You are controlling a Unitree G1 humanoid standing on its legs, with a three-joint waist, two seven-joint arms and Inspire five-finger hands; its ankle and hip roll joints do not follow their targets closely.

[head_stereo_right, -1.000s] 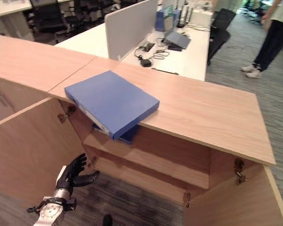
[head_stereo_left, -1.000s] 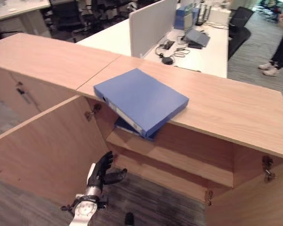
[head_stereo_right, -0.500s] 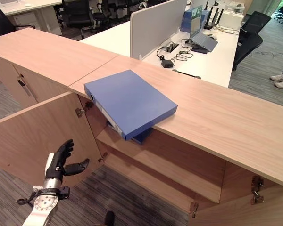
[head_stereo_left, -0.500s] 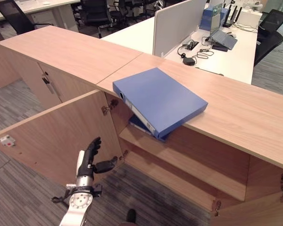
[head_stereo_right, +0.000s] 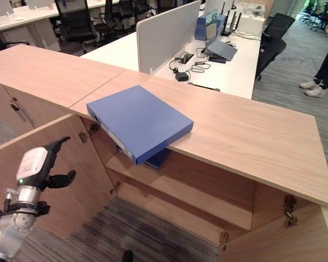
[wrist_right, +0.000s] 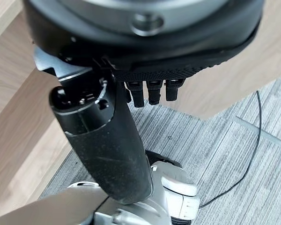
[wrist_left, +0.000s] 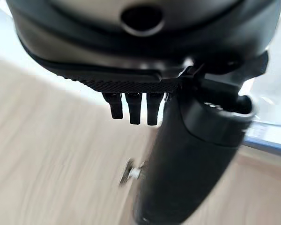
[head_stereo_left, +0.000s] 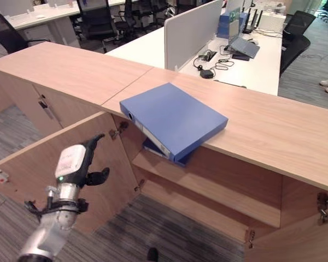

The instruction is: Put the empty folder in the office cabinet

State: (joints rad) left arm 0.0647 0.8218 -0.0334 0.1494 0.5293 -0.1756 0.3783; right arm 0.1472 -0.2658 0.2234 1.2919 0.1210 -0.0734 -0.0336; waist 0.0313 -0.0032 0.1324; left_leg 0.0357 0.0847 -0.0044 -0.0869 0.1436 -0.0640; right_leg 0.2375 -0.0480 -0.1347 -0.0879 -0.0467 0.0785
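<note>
Overhanging wooden cabinet top (head_stereo_left: pixel 273 131): blue folder (head_stereo_left: pixel 172 117)

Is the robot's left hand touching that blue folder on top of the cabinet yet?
Apart. In the left eye view the left hand is raised in front of the open cabinet door, with bare door between its fingers and the blue folder up on the cabinet top.

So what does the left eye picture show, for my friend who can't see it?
A blue folder lies flat on top of a wooden cabinet, sticking out over its front edge. The cabinet's doors are open, and the robot's left hand is held up, fingers open, in front of the left door.
</note>
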